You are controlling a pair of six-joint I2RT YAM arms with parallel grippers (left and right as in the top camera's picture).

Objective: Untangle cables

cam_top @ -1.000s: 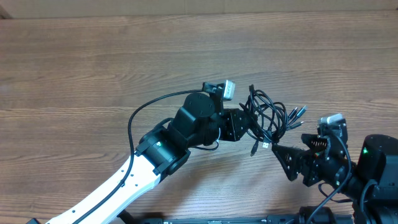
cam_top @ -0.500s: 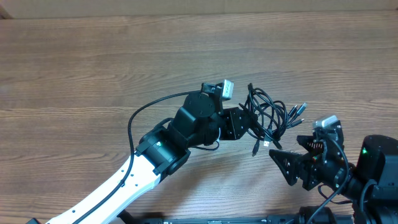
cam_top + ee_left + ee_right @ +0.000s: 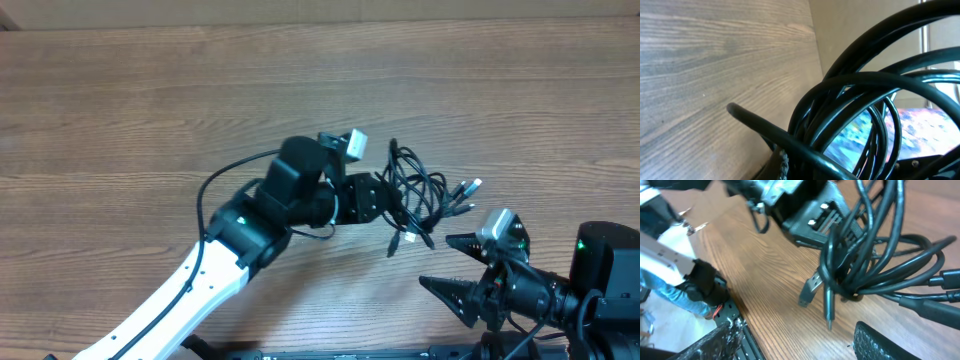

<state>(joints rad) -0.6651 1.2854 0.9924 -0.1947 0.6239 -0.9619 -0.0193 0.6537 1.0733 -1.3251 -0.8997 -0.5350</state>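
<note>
The cables (image 3: 425, 185) are a bunched knot of thin black cords right of the table's middle, with silver plug ends (image 3: 468, 188) sticking out to the right. My left gripper (image 3: 393, 203) is shut on the knot's left side. In the left wrist view the cords (image 3: 855, 100) fill the frame close up. In the right wrist view the knot (image 3: 870, 265) hangs from the left gripper's black body (image 3: 815, 215), and two plugs (image 3: 811, 290) dangle toward the wood. My right gripper (image 3: 452, 267) is open and empty in front of the knot, its fingers (image 3: 890, 342) spread wide below it.
The wooden table (image 3: 150, 110) stretches to the left and back. The left arm's white link (image 3: 190, 290) and its thicker black wire (image 3: 215, 185) cross the front left. The right arm's black base (image 3: 605, 265) sits at the front right corner.
The left gripper has moved the knot a little left. The right gripper has drawn back toward the table's front edge and turned, now farther from the knot.
</note>
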